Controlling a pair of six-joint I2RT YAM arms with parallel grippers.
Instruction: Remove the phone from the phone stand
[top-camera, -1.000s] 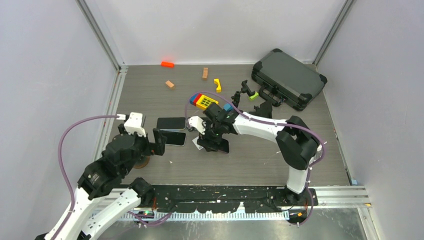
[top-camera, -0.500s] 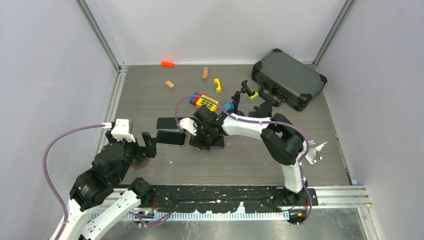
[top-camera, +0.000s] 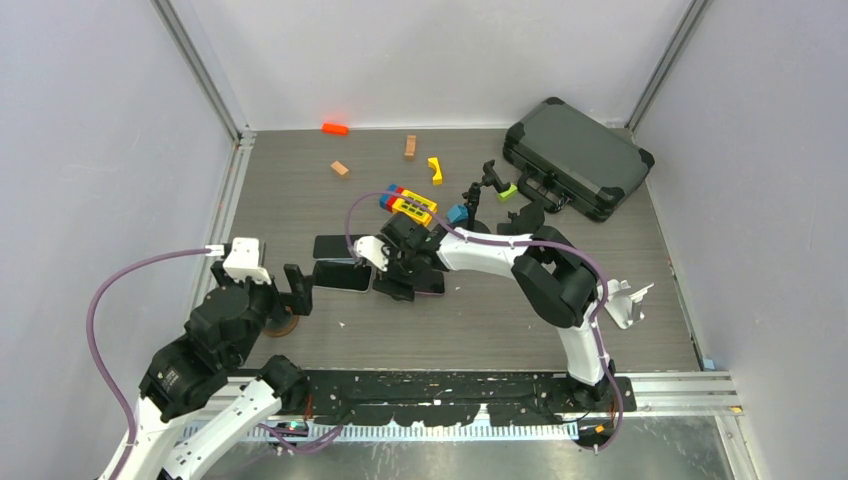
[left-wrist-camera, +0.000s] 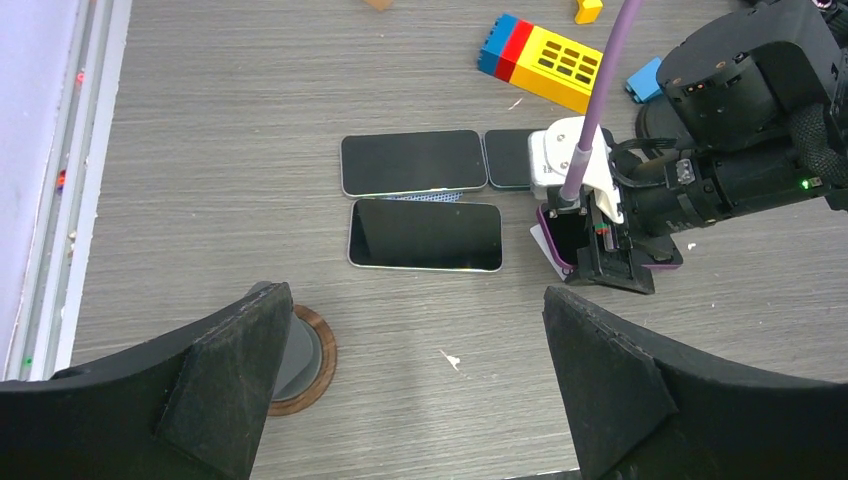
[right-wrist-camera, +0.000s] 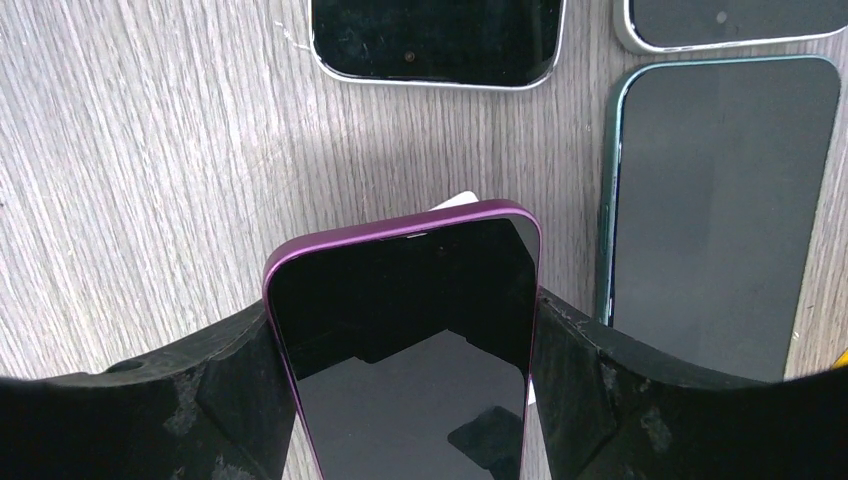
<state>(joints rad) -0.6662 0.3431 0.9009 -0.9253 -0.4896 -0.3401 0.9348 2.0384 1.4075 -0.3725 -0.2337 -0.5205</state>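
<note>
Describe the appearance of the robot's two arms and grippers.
Both the left arm and right arm have white links joined by bulky black joints, each trailing a purple cable. A white block sits at each wrist. The left gripper and right gripper have broad, matte black, wedge-shaped fingers.

The left arm (top-camera: 215, 330) is crouching at seven o'clock, its left gripper (left-wrist-camera: 410, 380) hanging with jaws spread wide. The right arm (top-camera: 490, 255) is reaching toward ten o'clock, the right gripper (right-wrist-camera: 400, 345) jaws clamping a phone (right-wrist-camera: 400, 285) by its sides.
</note>
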